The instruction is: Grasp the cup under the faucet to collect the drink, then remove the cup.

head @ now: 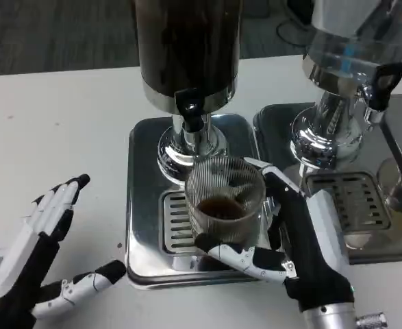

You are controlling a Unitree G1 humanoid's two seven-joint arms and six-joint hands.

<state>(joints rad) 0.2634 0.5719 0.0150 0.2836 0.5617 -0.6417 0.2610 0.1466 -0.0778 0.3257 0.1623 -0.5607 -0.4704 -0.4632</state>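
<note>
Item: 1 ribbed cup (225,199), dark drink inside, gripped by my right hand (303,253) above the drip tray (146,205), just forward of the faucet (190,110). Left hand (40,264) lay spread, holding nothing. I judged collecting done; setting the cup aside remained.

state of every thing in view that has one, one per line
cup: upright, part full of dark drink, held off to the right of the faucet
right robot hand: grips the cup
left robot hand: open, fingers apart, holds nothing
faucet: no stream seen
dark dispenser: holds dark drink
</note>
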